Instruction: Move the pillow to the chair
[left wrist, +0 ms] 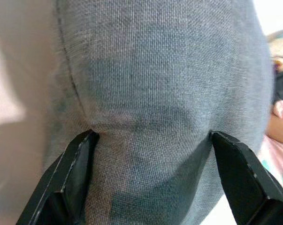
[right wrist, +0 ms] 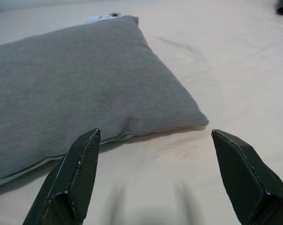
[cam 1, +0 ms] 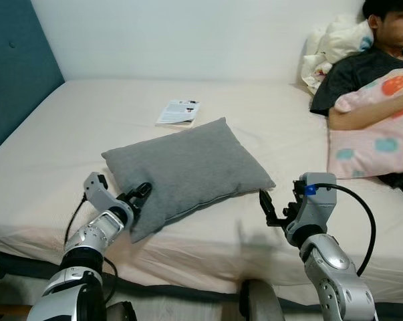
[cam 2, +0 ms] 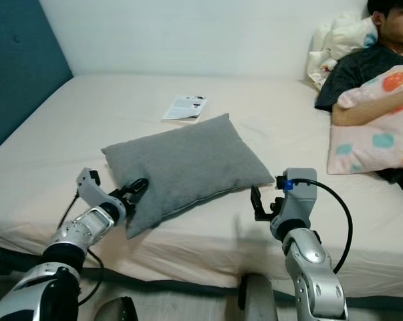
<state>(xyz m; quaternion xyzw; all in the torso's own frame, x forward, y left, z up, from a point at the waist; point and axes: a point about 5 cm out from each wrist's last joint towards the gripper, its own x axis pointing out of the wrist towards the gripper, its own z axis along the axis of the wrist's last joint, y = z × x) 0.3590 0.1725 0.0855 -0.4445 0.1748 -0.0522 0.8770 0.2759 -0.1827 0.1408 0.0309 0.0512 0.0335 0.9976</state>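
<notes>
A grey pillow (cam 1: 188, 170) lies on the cream bed (cam 1: 74, 127), near its front edge. My left gripper (cam 1: 140, 199) is open at the pillow's front left corner, its two fingers (left wrist: 75, 164) straddling the grey fabric (left wrist: 155, 93) and pressed against it. My right gripper (cam 1: 266, 207) hovers open just off the pillow's right corner (right wrist: 197, 119), a short gap away, nothing between its fingers (right wrist: 78, 173). No chair can be made out.
A person (cam 1: 381, 40) sits on the bed at the far right, hugging a pink spotted pillow (cam 1: 371, 127). A booklet (cam 1: 178, 112) lies behind the grey pillow. A teal headboard (cam 1: 17, 67) stands at the left. White bedding (cam 1: 331, 43) is bunched in the far corner.
</notes>
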